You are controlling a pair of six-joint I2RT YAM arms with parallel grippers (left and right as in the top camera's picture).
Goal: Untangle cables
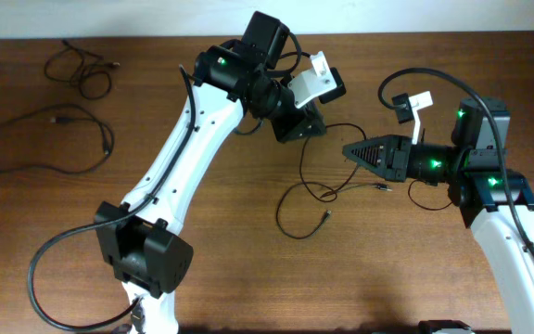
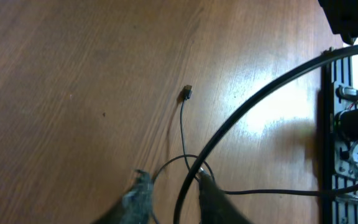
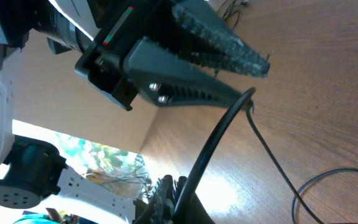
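One loose cable (image 1: pixel 82 63) and a larger looped cable (image 1: pixel 58 119) lie apart at the overhead frame's upper left. The centre cable (image 1: pixel 327 193) lies crossed over itself mid-frame, yet to be freed. The right gripper (image 1: pixel 349 150) looks clenched on it, and the left gripper (image 2: pixel 174 186) hangs released above its loop.

Glossy varnished wood table (image 1: pixel 248 278), thin matt black cables (image 2: pixel 181 124), left claw fingers (image 3: pixel 222 38) seemingly ridged matt plastic.

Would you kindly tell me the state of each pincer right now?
Left pincer: open, above a cable.
Right pincer: closed; whether it holds anything cannot be told.
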